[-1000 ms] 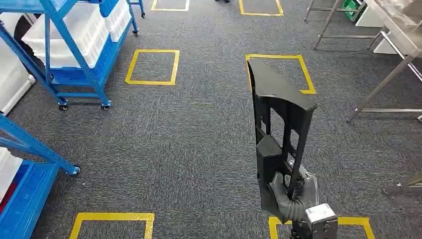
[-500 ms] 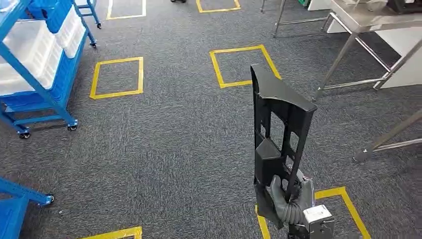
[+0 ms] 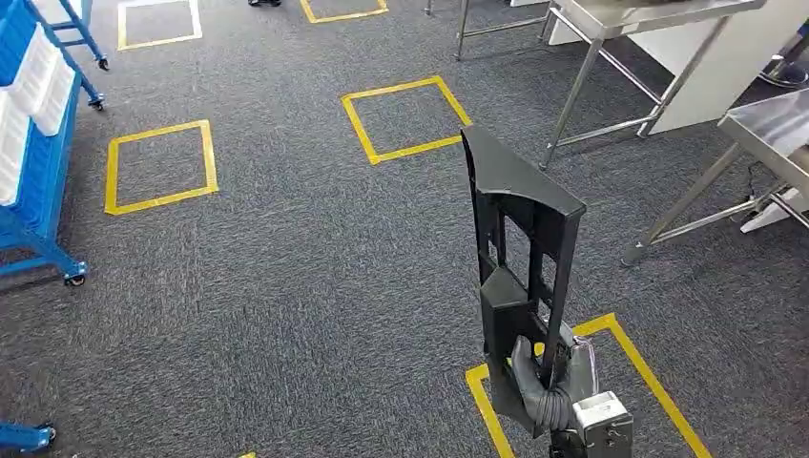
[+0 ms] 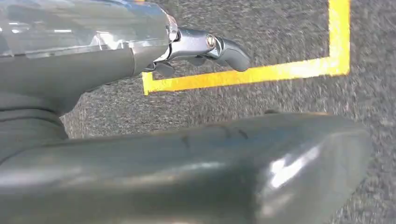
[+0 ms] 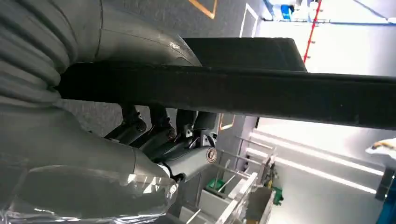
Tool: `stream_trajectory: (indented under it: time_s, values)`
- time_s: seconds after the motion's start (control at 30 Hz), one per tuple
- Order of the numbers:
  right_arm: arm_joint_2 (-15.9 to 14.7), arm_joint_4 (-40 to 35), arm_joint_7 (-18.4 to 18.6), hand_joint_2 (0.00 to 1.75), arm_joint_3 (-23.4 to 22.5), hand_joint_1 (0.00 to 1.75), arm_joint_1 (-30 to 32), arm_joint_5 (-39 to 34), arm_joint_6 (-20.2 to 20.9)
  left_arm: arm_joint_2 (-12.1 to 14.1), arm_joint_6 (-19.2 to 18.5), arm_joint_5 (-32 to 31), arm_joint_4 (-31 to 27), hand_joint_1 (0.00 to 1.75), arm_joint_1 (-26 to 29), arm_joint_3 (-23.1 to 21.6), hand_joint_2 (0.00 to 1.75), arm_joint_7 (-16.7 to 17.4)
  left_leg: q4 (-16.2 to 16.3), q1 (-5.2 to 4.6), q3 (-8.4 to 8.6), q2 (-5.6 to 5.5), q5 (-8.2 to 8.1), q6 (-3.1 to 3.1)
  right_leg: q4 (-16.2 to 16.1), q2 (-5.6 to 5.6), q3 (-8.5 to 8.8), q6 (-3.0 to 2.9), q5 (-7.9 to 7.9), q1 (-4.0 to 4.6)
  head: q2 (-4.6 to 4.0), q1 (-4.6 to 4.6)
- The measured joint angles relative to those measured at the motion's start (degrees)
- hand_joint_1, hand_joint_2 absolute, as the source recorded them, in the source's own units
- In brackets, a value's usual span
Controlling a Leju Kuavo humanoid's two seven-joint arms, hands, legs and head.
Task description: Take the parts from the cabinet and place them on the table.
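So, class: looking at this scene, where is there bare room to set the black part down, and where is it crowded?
Bare steel shows on the table at right, beside the right hand holding the black part. Open carpet spreads left. The blue rack is crowded with bins.

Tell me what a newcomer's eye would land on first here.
First the tall black part, held upright at its lower end by the right hand, low and right of centre in the head view. Next the yellow squares taped on the grey carpet. Steel tables stand at upper right, a blue rack at far left.
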Motion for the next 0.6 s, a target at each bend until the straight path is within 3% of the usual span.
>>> stream_trajectory:
  time_s: [0.03,0.07,0.17,0.2,0.23,0.27,0.3,0.37,0.4,0.43,0.47,0.5,0.53,0.57,0.6]
  values:
    - [0.0,0.0,0.0,1.75,0.0,1.75,-0.1,0.1,0.1,0.0,0.1,0.2,0.0,0.0,0.0,0.0,0.0,0.0,0.0,-0.04,0.29,0.55,-0.19,-0.19,-4.7,-2.83,2.43,-0.31,0.5,0.36,0.0,0.0]
    - [0.0,0.0,0.1,1.75,0.0,1.75,-0.2,0.1,0.4,-0.1,0.2,0.3,0.0,0.0,0.0,0.0,0.0,0.1,0.0,-0.36,0.36,1.06,-0.36,-0.48,-4.8,-4.12,2.62,-0.67,0.08,0.93,0.0,0.02]
    - [0.0,-0.1,0.0,1.75,0.0,1.75,-0.2,0.5,1.0,-0.2,0.8,0.9,0.0,0.0,-0.1,0.3,0.0,1.0,-0.3,-0.14,0.78,2.85,-0.46,-1.37,-5.0,-1.79,2.06,-1.21,0.35,1.31,0.0,0.02]
    - [0.0,-0.1,0.0,1.75,0.0,1.75,-0.2,0.7,1.1,-0.2,1.0,1.1,0.0,0.0,-0.3,0.4,0.0,1.2,-0.4,-0.39,1.2,3.6,-0.64,-1.79,-5.6,-0.91,2.26,-1.66,0.65,1.08,0.0,0.0]
    - [0.0,-0.2,0.0,1.75,0.1,1.75,0.0,0.8,1.2,-0.2,1.1,1.1,0.0,0.0,-0.3,0.5,0.0,1.4,0.5,0.0,0.97,0.94,-1.45,-2.14,-6.0,-0.4,2.66,-1.97,1.03,0.51,0.0,0.0]
    - [0.0,-0.2,0.0,1.75,0.2,1.75,-0.2,0.8,1.3,-0.2,1.2,1.3,0.0,0.0,-0.2,0.6,0.0,1.4,2.9,0.12,-0.1,-1.97,-3.23,-2.11,-6.1,0.26,2.65,-2.35,1.17,0.3,0.0,-0.04]
    - [0.1,-0.2,0.0,1.75,0.4,1.75,-0.5,0.9,1.5,-0.2,1.4,1.5,0.0,0.0,-0.2,0.9,0.0,1.6,7.6,0.17,-2.24,-3.6,-5.81,-2.13,-6.1,1.03,2.54,-2.56,1.2,0.33,0.0,-0.07]
    - [0.1,-0.2,0.0,1.75,0.7,1.75,-0.5,0.9,1.7,-0.3,1.5,1.6,0.0,0.0,0.0,1.4,0.0,1.8,16.7,0.18,-6.68,-4.2,-9.33,-2.34,-6.0,2.69,2.45,-2.66,1.23,0.46,0.0,-0.07]
    - [0.1,0.0,0.0,1.75,0.8,1.75,-0.5,1.0,1.7,-0.3,1.6,1.7,0.0,0.0,0.2,1.5,0.0,1.9,18.6,0.18,-7.8,-4.21,-9.13,-2.4,-5.9,3.63,2.44,-2.66,1.23,0.47,0.0,-0.07]
    - [0.1,0.1,0.0,1.75,1.0,1.75,-0.5,1.0,1.8,-0.3,1.6,1.8,0.0,0.0,0.2,1.5,0.0,1.9,17.3,0.18,-7.46,-4.25,-7.47,-2.37,-5.8,4.56,2.47,-2.63,1.21,0.46,0.0,-0.07]
    - [0.1,0.1,0.1,1.75,1.1,1.75,-0.5,1.1,1.8,-0.3,1.6,1.8,0.0,0.0,0.2,1.6,0.0,1.9,13.4,0.23,-6.0,-4.39,-4.7,-2.31,-5.6,5.52,2.48,-2.53,1.14,0.42,0.0,-0.07]
    - [0.1,0.1,0.1,1.75,1.2,1.75,-0.5,1.1,1.8,-0.3,1.7,2.0,0.0,0.0,0.1,1.6,0.0,1.9,8.4,0.32,-3.89,-5.04,-1.76,-2.23,-5.3,6.33,2.49,-2.4,1.06,0.37,0.0,-0.07]
    - [0.2,0.1,0.2,1.75,1.4,1.75,-0.6,1.2,1.8,-0.3,1.8,1.9,0.0,0.0,0.1,1.7,0.0,1.9,3.4,0.45,-1.75,-6.74,0.66,-2.09,-5.0,7.06,2.44,-2.18,0.91,0.3,0.0,-0.07]
    - [0.2,0.0,0.3,1.75,1.4,1.75,-0.6,1.3,1.8,-0.3,1.9,1.9,0.0,0.0,0.2,1.8,0.0,1.9,1.4,0.66,-1.05,-10.28,-0.28,-1.95,-4.6,7.68,2.05,-1.82,0.74,0.5,0.0,-0.07]
    - [0.3,0.0,0.6,1.75,1.4,1.75,-0.6,1.6,1.8,-0.3,2.0,1.8,0.0,0.0,0.1,1.8,0.0,1.9,1.1,0.68,-1.09,-9.84,-0.14,-1.88,-4.3,8.46,1.58,-1.43,0.81,0.37,0.0,-0.04]
